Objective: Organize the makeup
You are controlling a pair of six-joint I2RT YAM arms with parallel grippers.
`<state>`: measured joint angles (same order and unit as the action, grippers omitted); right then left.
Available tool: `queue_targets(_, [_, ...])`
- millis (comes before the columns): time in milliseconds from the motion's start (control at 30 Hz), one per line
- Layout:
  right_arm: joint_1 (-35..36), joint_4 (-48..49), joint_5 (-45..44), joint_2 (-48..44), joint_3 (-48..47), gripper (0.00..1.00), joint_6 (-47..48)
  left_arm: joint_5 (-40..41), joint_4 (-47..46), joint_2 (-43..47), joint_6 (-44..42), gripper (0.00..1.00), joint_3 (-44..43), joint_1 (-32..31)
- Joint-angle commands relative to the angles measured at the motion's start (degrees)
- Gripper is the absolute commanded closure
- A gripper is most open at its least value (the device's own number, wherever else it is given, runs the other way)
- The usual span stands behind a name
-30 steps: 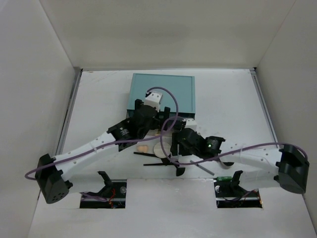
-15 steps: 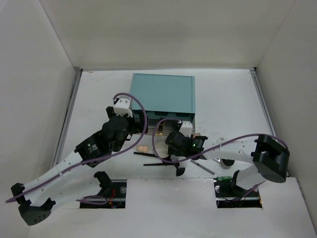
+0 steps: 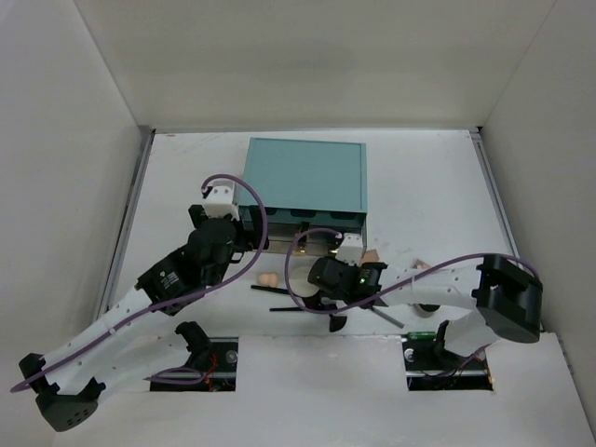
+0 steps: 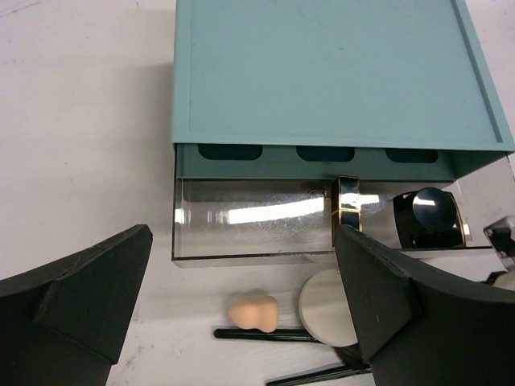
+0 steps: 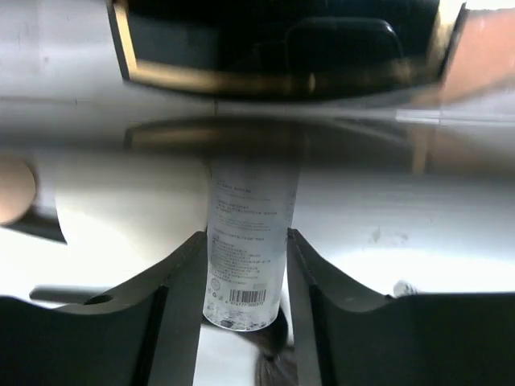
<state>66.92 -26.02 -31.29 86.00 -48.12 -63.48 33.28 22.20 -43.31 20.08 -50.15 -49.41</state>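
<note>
L pincer wide, empty. R pincer clamps clear bottle, top end blurred. Cream puff part-hidden behind pincer finger.

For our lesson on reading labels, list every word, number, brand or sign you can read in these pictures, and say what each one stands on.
Clear bottle: lines of small print above a barcode, all too blurred to read.
Teal drawer box: no writing shows.
Nothing else in any view carries readable text.
</note>
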Motion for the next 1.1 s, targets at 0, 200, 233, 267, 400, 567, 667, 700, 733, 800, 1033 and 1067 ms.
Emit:
queue_targets(0, [2.29, -4.73, -1.84, -3.89, -0.57, 0.72, -2.79, 0.82, -0.31, 0.68, 0.58, 0.0, -0.21, 0.59])
queue_targets(200, [5.1, -8.52, -2.9, -10.31, -2.07, 0.83, -2.35, 0.74, -0.31, 1.91, 0.67, 0.0, 0.49, 0.67])
queue_targets(233, [5.89, -8.69, -2.9, -11.28, -2.07, 0.85, -2.09, 0.74, -0.31, 2.09, 0.67, 0.0, 0.67, 0.67])
queue_targets(267, [6.77, -8.78, -2.38, -12.16, -2.15, 0.88, -1.82, 0.74, -0.31, 2.26, 0.75, 0.0, 0.84, 0.67])
queue_targets(400, [10.9, -8.61, 0.87, -15.06, -2.94, 0.94, 1.24, 0.74, -0.31, 2.44, 1.02, 0.0, 1.63, 0.94])
queue_targets(567, [14.95, -7.82, 3.95, -19.8, -4.53, 0.98, 5.65, 0.74, -0.31, 2.18, 1.28, 0.0, 2.34, 1.29])
queue_targets(667, [15.13, -7.21, 4.48, -22.53, -4.88, 1.0, 7.05, 0.74, -0.31, 2.35, 1.54, 0.0, 2.86, 1.73])
queue_targets(700, [15.13, -6.94, 4.48, -23.32, -4.88, 1.0, 7.58, 0.74, -0.31, 2.35, 1.55, 0.0, 2.95, 1.99])
queue_targets(733, [15.13, -6.59, 4.57, -23.85, -4.88, 1.0, 7.93, 0.65, -0.31, 2.35, 1.55, 0.0, 2.95, 2.17])
queue_targets(800, [14.6, -6.06, 5.7, -23.77, -4.53, 0.96, 8.64, 0.39, -0.31, 2.35, 1.63, 0.0, 2.95, 2.52])
queue_targets(1033, [13.55, -7.2, 11.34, -14.55, -4.0, 0.36, 5.75, -0.05, 1.0, 2.79, 1.72, 0.0, 3.04, 3.4])
queue_targets(1067, [13.55, -7.81, 11.16, -13.15, -3.83, 0.27, 4.35, -0.05, 1.44, 3.05, 1.9, 0.0, 3.13, 3.49])
